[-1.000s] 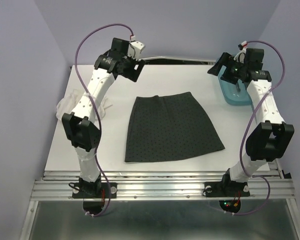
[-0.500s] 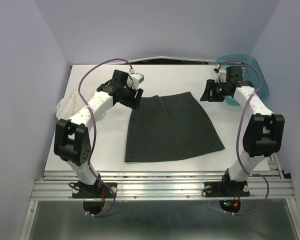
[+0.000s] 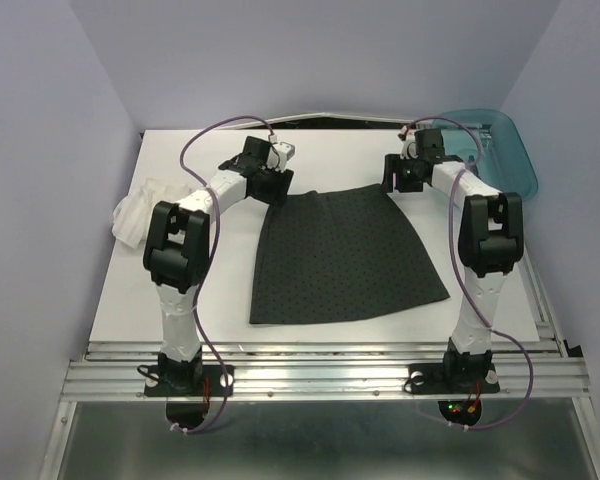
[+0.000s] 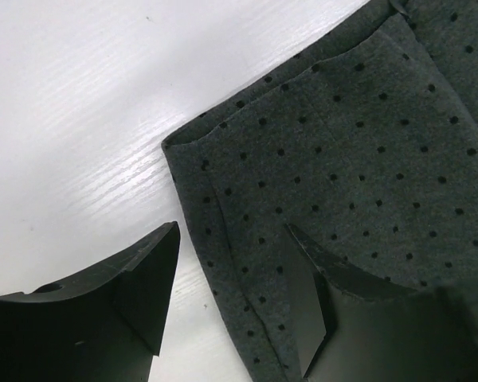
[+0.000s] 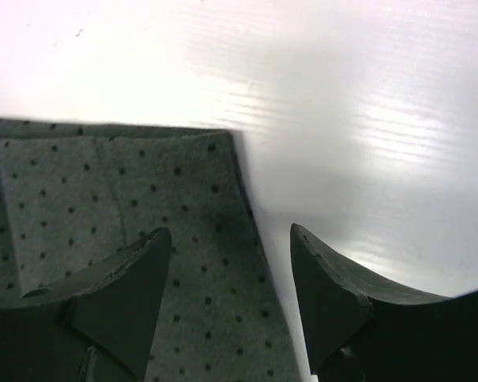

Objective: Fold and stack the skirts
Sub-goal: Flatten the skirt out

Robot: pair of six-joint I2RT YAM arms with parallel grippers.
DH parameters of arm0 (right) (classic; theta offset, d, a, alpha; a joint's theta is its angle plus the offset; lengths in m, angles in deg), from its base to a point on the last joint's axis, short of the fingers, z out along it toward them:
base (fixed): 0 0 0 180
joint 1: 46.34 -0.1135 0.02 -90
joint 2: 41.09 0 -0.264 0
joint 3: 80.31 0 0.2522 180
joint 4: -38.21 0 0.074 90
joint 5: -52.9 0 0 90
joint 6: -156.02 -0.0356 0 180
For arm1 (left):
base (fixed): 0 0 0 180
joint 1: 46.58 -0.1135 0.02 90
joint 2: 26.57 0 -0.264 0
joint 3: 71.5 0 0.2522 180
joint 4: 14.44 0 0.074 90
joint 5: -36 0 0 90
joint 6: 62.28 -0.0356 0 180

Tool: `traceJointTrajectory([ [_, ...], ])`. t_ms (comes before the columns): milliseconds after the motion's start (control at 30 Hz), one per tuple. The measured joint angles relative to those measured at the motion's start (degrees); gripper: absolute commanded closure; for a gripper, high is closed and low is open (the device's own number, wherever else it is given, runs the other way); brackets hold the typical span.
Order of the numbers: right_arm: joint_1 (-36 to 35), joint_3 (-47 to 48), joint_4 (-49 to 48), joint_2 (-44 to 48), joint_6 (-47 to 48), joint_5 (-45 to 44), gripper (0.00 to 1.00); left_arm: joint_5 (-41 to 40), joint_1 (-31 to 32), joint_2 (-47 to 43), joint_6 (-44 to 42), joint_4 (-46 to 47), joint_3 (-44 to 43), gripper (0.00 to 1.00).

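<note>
White table (image 3: 330, 150), lilac walls.
White ruffled skirt (image 3: 138, 208): bunched, 9 o'clock edge.
Left gripper (image 4: 231, 239): jaws spread, holding nothing, straddling the 11 o'clock corner of the dotted charcoal skirt (image 3: 340, 255), which lies flat at centre.
Right gripper (image 5: 231, 239): likewise, at the 1 o'clock corner.
Teal bin (image 3: 510, 150): 2 o'clock.
Risk: pinching one layer only would drag the cloth askew.
Legible writing: none.

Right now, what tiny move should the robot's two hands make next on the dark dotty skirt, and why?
Probably lower both and pinch shut. The left gripper and right gripper are open, each straddling a top corner of the dark dotted skirt, which lies flat on the table. Each has one finger over cloth and one over bare table, so closing should catch the corners.
</note>
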Motion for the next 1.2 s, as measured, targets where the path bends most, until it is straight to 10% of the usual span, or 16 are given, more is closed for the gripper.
traceJointTrajectory([
  [533,-0.2,1.0,-2.4,-5.2,0.5,-7.4,0.40,-0.2,0.0,8.7,1.7,1.5,-6.8,0.60],
  [900,-0.2,2.2,-3.3,-6.4,2.2,-11.3,0.43,-5.2,-0.1,10.4,2.0,1.4,-7.5,1.00],
  [1200,-0.3,3.0,-3.9,-7.3,4.0,-14.4,0.45,-7.4,-1.2,10.4,1.1,1.1,-7.5,1.00],
])
